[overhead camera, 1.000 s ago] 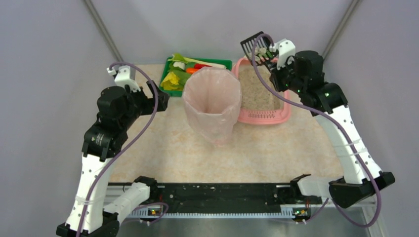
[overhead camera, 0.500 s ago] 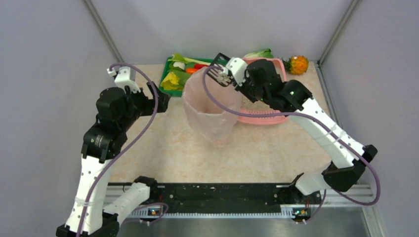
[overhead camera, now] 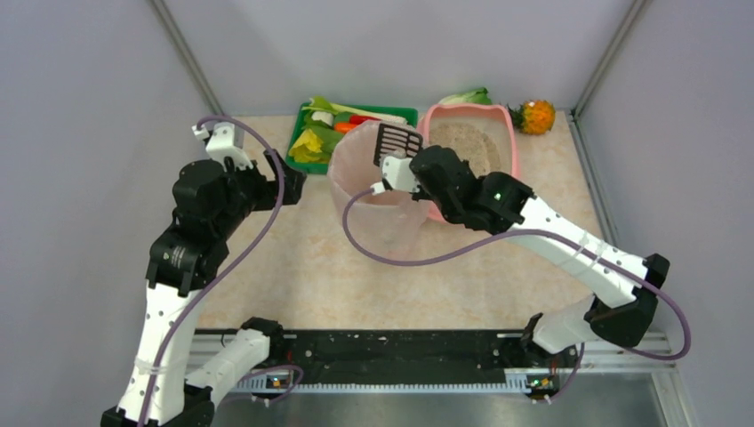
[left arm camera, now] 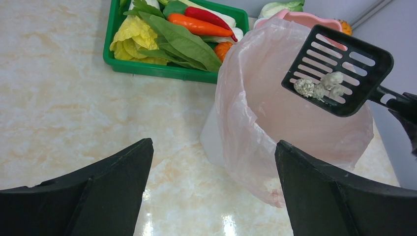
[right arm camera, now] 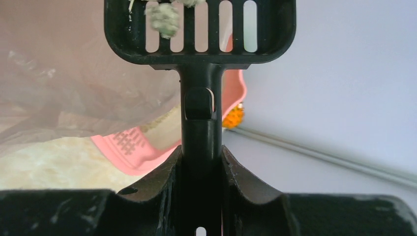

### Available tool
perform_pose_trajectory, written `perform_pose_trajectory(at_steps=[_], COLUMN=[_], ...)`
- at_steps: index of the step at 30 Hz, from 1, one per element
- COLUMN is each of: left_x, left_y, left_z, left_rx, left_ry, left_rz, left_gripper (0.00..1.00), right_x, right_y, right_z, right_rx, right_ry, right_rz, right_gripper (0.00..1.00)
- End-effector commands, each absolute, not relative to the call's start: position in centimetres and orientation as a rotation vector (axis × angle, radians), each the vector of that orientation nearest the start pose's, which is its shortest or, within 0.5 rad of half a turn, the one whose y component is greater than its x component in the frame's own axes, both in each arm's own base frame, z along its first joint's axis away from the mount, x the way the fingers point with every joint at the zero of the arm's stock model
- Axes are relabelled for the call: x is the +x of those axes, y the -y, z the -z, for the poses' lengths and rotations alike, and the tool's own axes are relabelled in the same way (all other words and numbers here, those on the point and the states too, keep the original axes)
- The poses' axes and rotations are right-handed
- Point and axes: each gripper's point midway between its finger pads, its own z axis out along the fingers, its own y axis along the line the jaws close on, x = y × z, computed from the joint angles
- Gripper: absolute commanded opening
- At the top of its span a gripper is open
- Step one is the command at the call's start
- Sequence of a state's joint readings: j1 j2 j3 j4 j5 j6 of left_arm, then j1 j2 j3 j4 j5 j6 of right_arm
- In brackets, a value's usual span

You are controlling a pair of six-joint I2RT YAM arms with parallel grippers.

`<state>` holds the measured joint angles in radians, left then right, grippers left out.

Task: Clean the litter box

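Observation:
The pink litter box with beige litter stands at the back right; its rim shows behind the bin and its grated end under the scoop. My right gripper is shut on the handle of a black slotted scoop. The scoop hangs over the open mouth of the pink bag-lined bin with a few grey-white clumps on it. My left gripper stands open and holds nothing, high over the table to the left of the bin.
A green tray of vegetables sits at the back, left of the litter box and behind the bin. An orange spiky fruit and a leafy green lie by the back wall. Grey walls close in both sides.
My right arm has swung left with the scoop, from above the litter box's far end to over the bin's mouth. The left arm has not moved.

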<state>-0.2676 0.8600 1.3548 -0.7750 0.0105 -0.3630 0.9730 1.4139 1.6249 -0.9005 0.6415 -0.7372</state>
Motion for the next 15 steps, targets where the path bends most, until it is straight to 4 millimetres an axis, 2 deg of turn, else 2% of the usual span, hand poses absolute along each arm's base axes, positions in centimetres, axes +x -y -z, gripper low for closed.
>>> perform_pose_trajectory(at_steps=[1,6,10,15], left_x=[25.6,25.5,25.7,25.7], left_y=[8.6,8.2,7.9,7.8], left_z=[-38.7,-38.7,-38.6,-38.6], left_rx=[-0.066,-0.074,-0.085,-0.084], left_ry=[-1.820,-1.819,-1.817,-1.816], left_rz=[0.443,0.425,0.403,0.399], left_gripper=[0.99,0.99,0.99,0.99], right_x=[30.0,30.2,30.0,29.7], right_y=[-19.6,-19.8,-20.9,-21.8], right_z=[-37.7,-39.8,-41.1,-41.2], right_rx=[-1.375,-1.352,-1.387,-1.516], right_ry=[-1.462,-1.351,-1.218,-1.008], right_rz=[0.837,0.943,1.002,1.121], right_gripper=[0.00,0.00,0.00,0.00])
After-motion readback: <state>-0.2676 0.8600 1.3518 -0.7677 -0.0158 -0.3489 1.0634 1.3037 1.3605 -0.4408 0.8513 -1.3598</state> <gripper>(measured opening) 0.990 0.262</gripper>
